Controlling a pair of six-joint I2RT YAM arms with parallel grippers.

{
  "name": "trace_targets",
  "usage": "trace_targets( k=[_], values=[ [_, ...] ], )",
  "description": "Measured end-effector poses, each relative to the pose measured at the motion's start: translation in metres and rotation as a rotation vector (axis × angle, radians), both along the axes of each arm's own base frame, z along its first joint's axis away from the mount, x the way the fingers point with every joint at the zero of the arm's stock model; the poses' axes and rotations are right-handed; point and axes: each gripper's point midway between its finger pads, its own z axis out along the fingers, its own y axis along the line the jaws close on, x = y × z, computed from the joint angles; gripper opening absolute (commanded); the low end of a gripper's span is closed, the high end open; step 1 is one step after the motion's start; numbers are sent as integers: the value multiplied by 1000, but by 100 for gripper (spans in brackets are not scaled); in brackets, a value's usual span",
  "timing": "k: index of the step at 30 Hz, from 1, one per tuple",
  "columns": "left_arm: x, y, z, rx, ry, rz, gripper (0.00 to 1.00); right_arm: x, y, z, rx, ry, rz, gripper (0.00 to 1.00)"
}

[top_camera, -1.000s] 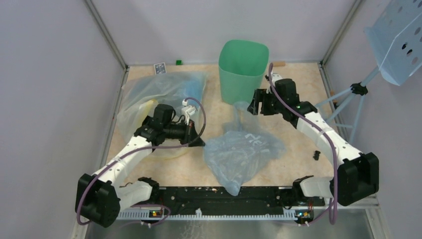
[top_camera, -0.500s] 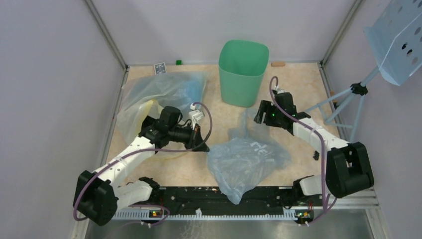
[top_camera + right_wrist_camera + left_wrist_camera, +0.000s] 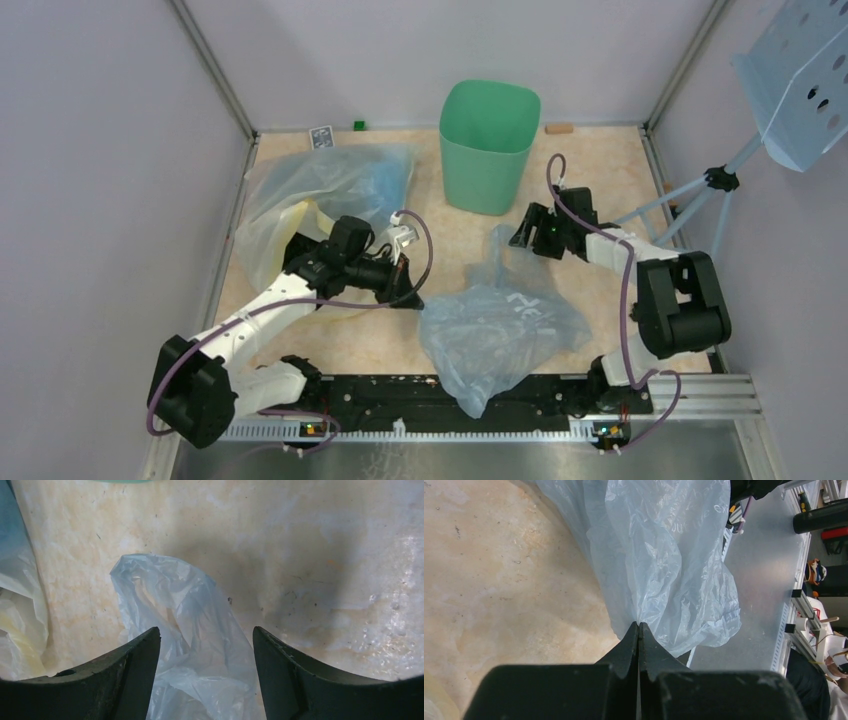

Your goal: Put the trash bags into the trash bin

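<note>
Top external view has the light-blue trash bag (image 3: 500, 325) lying crumpled on the worktop (image 3: 600, 170), just in front of the green trash bin (image 3: 488, 145) and not yet in it. The left fingers (image 3: 626, 647) are closed tight, pinching the bag's left edge. The right fingers (image 3: 135, 667) stand open over a raised peak of plastic, holding nothing. Gathering the bag seems the step in hand. Next, the right fingers should close on that peak so both arms can lift.

Large clear yellow-tinted bag (image 3: 320, 190) on the beige counter (image 3: 600, 170) at left, playing card (image 3: 320, 137), green cube (image 3: 358, 125), wooden block (image 3: 559, 128) along back edge
</note>
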Motion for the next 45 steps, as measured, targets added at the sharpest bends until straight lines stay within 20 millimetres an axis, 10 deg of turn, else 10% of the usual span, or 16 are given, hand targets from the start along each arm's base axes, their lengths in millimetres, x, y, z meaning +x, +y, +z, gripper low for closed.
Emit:
trace_targets(
  k=[7,14,24,33,45],
  values=[
    [3,1,-2,14,-8,14,0,8,-3,-3,21,13,-37,61],
    [5,3,-3,25,-20,30,0,18,-13,-13,-29,19,-52,0],
    [19,16,-15,135,-36,133,0,27,-45,18,-103,-29,-149,0],
    [41,23,0,175,-104,243,0,70,-164,121,4,-215,-467,0],
    [64,27,35,107,-110,354,0,49,-151,161,74,-225,-450,0]
  ],
)
